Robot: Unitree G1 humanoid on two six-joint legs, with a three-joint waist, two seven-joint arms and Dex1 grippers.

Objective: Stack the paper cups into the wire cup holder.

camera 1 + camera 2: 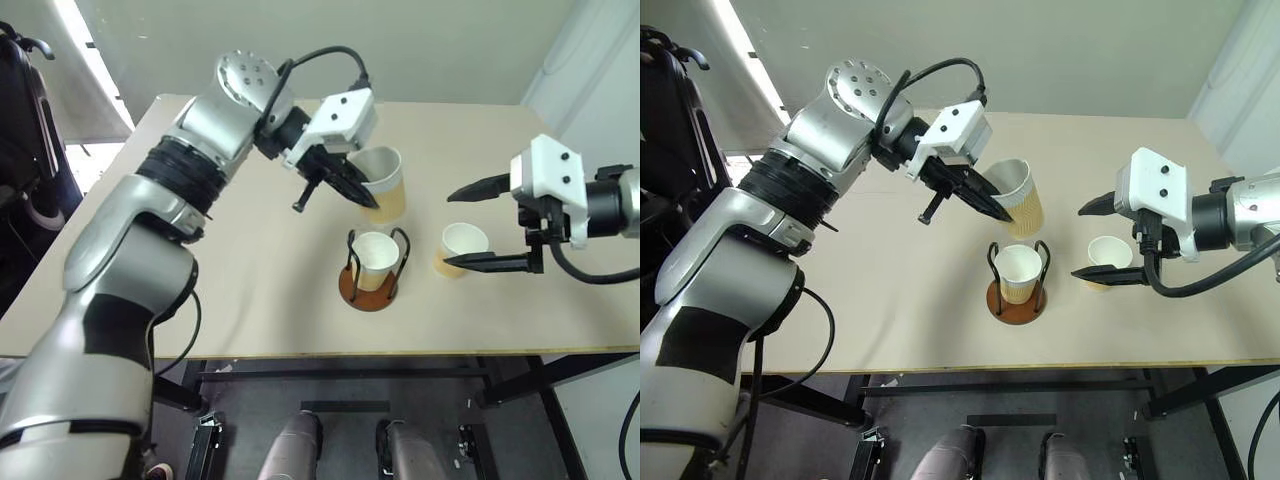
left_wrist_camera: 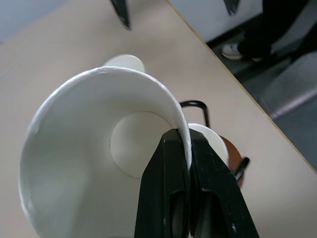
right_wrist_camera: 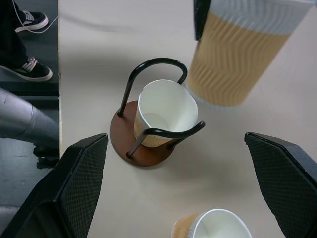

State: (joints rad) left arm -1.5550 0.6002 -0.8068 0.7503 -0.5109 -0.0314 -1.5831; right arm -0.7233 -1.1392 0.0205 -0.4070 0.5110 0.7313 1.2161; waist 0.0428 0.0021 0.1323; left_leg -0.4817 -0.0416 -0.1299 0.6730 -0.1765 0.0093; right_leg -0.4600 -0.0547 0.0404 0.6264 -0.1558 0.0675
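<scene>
3 paper cups sit on the table [image 1: 250, 300]: 1 nested upright in the wire cup holder [image 1: 372, 268], 1 standing below the wide-open, empty jaws of the right gripper [image 1: 470, 225], and 1 pinched by its rim wall in the shut left gripper [image 1: 345, 188], aloft just behind the holder. That cup [image 1: 381, 183] tilts, mouth toward the robot's left, long axis leaning. Judged step: carrying cup 2; next it needs righting over the nested cup [image 1: 375, 258].
</scene>
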